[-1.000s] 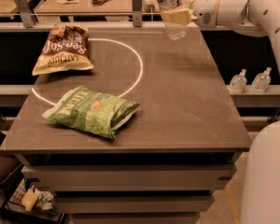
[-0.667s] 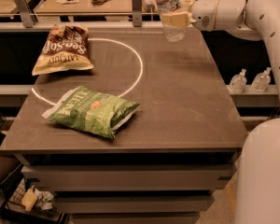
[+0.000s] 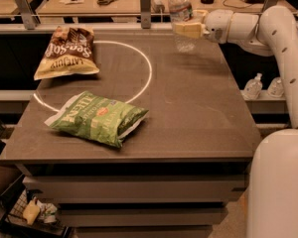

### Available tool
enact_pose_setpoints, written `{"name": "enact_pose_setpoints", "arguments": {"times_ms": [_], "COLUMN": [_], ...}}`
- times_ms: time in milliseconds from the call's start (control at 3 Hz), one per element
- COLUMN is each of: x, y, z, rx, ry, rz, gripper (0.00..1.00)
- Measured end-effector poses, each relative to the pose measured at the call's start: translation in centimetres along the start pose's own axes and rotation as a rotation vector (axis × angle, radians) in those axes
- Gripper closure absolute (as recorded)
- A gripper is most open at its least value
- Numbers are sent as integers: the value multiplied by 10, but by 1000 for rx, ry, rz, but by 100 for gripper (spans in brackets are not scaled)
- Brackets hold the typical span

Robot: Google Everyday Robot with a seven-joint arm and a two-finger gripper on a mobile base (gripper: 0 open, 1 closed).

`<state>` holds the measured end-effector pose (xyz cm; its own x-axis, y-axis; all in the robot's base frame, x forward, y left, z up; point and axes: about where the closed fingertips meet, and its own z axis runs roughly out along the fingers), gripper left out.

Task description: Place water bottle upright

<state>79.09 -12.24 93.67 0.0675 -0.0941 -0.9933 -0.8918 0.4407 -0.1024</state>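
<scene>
The water bottle (image 3: 181,15) is clear ribbed plastic with a white cap and a pale label band. It stands upright at the far right of the dark table (image 3: 198,113), with its base at or just above the surface. My gripper (image 3: 187,29) reaches in from the right on the white arm (image 3: 268,29), and its cream fingers (image 3: 188,29) are closed around the bottle's middle.
A brown chip bag (image 3: 67,51) lies at the far left and a green chip bag (image 3: 97,117) lies nearer the front, both by a white circle (image 3: 148,68) on the table. Two small pump-top bottles (image 3: 263,87) sit on a shelf to the right. A rail and another table are behind.
The arm and the bottle have shifted slightly left and down towards the table. The chip bags have not moved.
</scene>
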Motion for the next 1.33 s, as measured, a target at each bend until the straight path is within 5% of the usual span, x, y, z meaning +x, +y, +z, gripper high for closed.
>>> {"name": "enact_pose_setpoints", "arguments": {"times_ms": [1333], "x": [31], "y": [-11], "z": [-12], "rx": [2], "ry": [-83], "rz": [45], "gripper": [100]}}
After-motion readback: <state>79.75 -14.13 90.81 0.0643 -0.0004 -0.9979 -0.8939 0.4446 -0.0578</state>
